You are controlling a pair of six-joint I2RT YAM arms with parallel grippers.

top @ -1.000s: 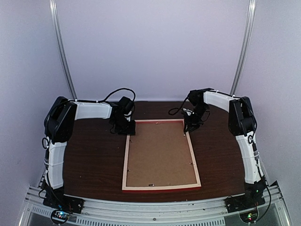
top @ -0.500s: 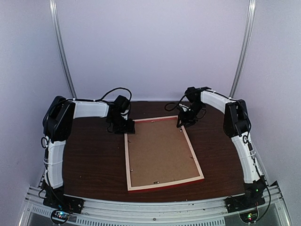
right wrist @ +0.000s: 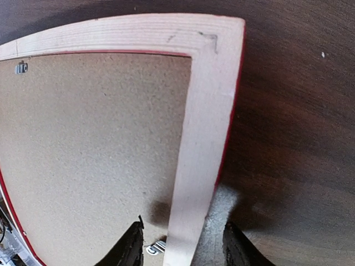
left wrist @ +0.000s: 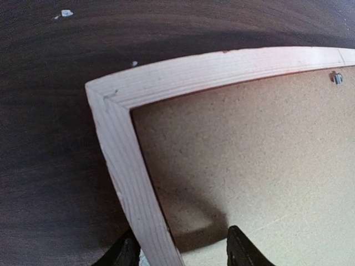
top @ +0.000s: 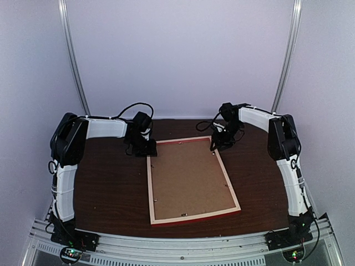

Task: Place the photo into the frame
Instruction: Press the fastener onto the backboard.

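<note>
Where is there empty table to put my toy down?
Bare dark table lies left of the frame, up to the left arm, and a narrower strip right of it, up to the right arm. It is crowded at the frame's far corners, where the left gripper and right gripper straddle the rails.

Frame (top: 150, 188): pale bare wood with fine straight grain; the outer edge along its 6 o'clock side is red.
Backing board (top: 188, 177): plain mid-brown, finely speckled.
Table (top: 111, 183): very dark brown, with streaky wood grain.
Left arm (top: 66, 183): white shells, black joints.
Right arm (top: 291, 177): white shells, black joints.
Left gripper (left wrist: 181, 252): black.
Right gripper (right wrist: 182, 246): black.
Clip (left wrist: 336, 78): silvery metal, at 1 o'clock in the left wrist view.
Wall (top: 177, 55): plain pale lilac-grey.
Base rail (top: 177, 244): ridged silver.
</note>
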